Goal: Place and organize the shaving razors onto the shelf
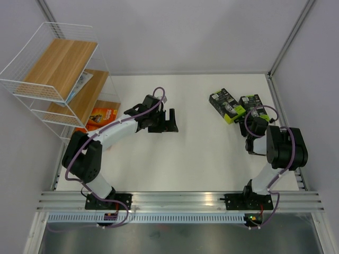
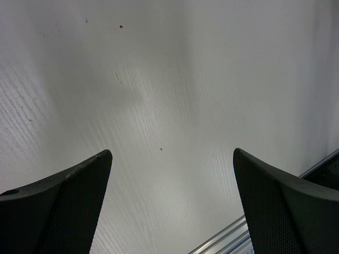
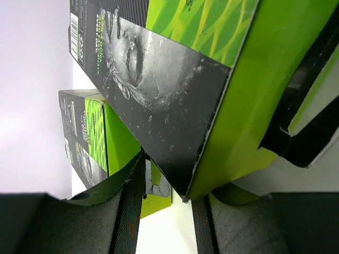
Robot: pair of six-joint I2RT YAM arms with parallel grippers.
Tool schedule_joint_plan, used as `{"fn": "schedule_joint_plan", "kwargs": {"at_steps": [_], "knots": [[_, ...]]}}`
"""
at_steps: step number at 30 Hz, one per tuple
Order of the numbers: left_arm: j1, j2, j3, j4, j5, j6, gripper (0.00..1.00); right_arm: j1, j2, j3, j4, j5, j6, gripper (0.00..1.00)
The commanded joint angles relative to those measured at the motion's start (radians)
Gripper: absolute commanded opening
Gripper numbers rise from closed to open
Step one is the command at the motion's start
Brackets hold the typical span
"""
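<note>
Two black razor boxes with lime-green tops lie at the table's far right, one to the left of the other. My right gripper is down on the right-hand box. In the right wrist view that box has its lower corner between my right gripper's fingers, both close against it; the other box stands behind. The white wire shelf at far left holds an orange box on its lowest board and a white-blue pack on the middle one. My left gripper hangs open over bare table.
A purple-grey wall runs behind the table and a metal post stands at the far right corner. An aluminium rail carries both arm bases along the near edge. The shelf's top board is bare wood.
</note>
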Motion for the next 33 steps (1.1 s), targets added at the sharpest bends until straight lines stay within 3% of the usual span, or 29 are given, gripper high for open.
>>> {"fn": "schedule_joint_plan", "kwargs": {"at_steps": [1, 7, 10, 11, 17, 22, 28, 33], "knots": [[0.0, 0.001, 0.03, -0.003, 0.0, 0.04, 1.0, 0.001, 0.025, -0.019, 0.066, -0.004, 0.018, 0.44], [0.0, 0.001, 0.032, -0.011, -0.006, 0.042, 1.0, 0.001, 0.011, -0.022, 0.078, 0.016, 0.0, 0.37], [0.0, 0.003, 0.033, -0.012, -0.005, 0.042, 1.0, 0.001, 0.042, -0.017, 0.141, -0.01, 0.018, 0.25], [0.0, 0.003, 0.032, -0.012, -0.005, 0.042, 1.0, 0.001, 0.051, -0.016, 0.162, -0.016, 0.026, 0.16], [0.0, -0.002, 0.033, -0.015, -0.003, 0.048, 1.0, 0.001, 0.105, -0.002, 0.313, -0.079, 0.052, 0.15], [0.0, -0.003, 0.035, -0.015, -0.003, 0.048, 1.0, 0.001, 0.069, -0.008, 0.311, -0.092, 0.046, 0.04], [0.0, -0.014, 0.044, -0.02, -0.005, 0.053, 1.0, 0.001, -0.104, -0.004, 0.189, -0.147, -0.006, 0.01], [0.0, -0.016, 0.08, -0.021, 0.006, 0.044, 1.0, 0.003, -0.334, 0.044, -0.136, -0.129, -0.123, 0.01]]}}
